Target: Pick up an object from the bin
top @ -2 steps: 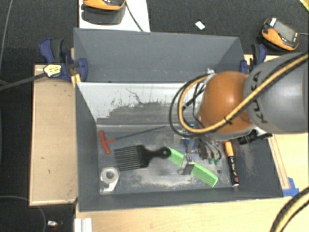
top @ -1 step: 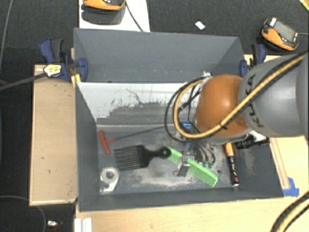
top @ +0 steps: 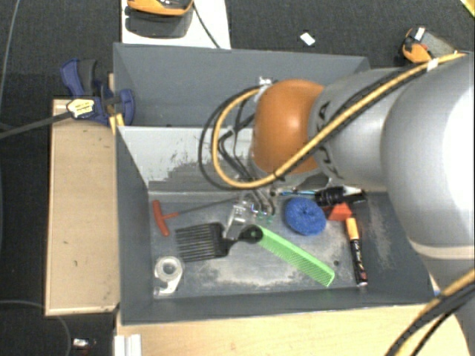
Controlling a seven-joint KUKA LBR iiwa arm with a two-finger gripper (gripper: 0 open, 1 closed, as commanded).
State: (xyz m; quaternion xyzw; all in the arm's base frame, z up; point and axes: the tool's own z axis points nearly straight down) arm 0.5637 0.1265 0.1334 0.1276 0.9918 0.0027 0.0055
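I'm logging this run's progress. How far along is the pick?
Done: the gripper is down inside the bin, low over the spot where the black comb and its handle meet the green comb. In hand: nothing is visibly lifted; both combs and the blue ball beside them lie on the bin floor. Left: grip one thing and raise it out.

The arm (top: 419, 154) is showing broad silver-grey rounded casing; a glossy orange cover (top: 286, 124) is capping its wrist; yellow and black cables (top: 349, 118) are looping alongside
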